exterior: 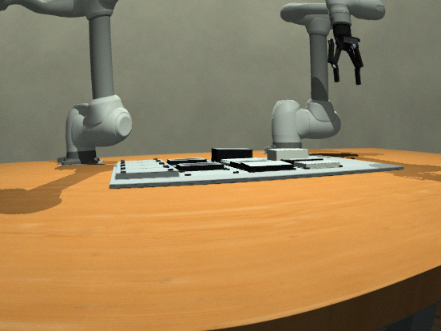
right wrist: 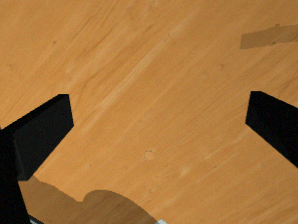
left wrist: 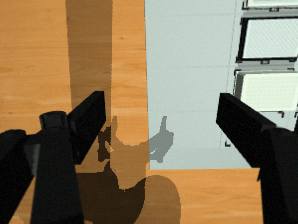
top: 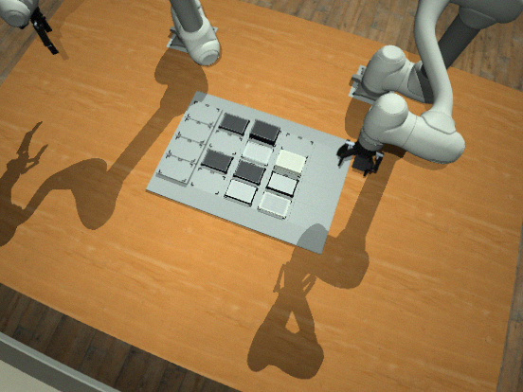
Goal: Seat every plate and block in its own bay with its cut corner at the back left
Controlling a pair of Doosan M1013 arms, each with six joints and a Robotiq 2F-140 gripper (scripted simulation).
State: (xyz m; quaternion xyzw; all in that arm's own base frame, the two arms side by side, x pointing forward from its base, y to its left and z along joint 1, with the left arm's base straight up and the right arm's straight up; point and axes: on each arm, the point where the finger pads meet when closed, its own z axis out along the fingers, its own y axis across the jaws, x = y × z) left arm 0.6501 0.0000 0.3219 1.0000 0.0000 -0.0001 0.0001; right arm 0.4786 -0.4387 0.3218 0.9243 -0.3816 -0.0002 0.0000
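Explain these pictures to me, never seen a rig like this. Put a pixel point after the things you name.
Two robot arms stand at a wooden table, each ending in a two-fingered gripper. The top picture looks down on everything; the exterior one looks across the table from low down. The two wrist pictures come from cameras on the arms, so black fingers frame them.

On the table lies a flat grey deck (top: pixel 327 182) (exterior: pixel 375 165) (left wrist: pixel 190 45) marked into bays. Nine plates and blocks stand on it, including a tall dark block (top: pixel 265 129) (exterior: pixel 232 154) and a tall cream block (top: pixel 291 160) (exterior: pixel 288 154) (left wrist: pixel 267 91).

Nothing is held: the left gripper (top: pixel 358 165) (exterior: pixel 347 81) (left wrist: pixel 161 107) and right gripper (top: pixel 52 47) (right wrist: pixel 159 109) are open.
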